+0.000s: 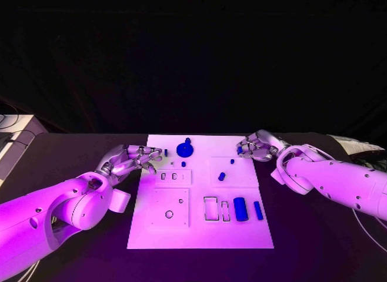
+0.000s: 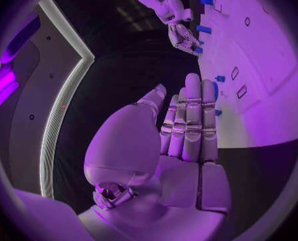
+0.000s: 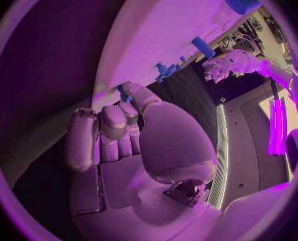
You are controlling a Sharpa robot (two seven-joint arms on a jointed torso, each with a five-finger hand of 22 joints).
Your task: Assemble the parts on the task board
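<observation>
Two robot hands flank the board [image 1: 199, 235] on the counter [image 1: 66, 153]. Right robot hand [image 1: 260, 145] pinches a small part [image 1: 241, 150] at the far edge; left robot hand [image 1: 132, 158] hovers released. Insertion seems next, needing alignment over its slot.

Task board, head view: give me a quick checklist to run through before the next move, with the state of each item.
1. Right hand has a part in its grip: ok, it pinches a small blue part at the fingertips.
2. Left hand is free: ok, it holds nothing, beside the task board's far left edge.
3. Round blue part is untouched: ok, it sits between the two hands.
4. Blue cylinder and thin blue bar are out of the hands' way: ok, they lie at the near right.
5. Which slot fits the pinched part: cannot tell.
</observation>
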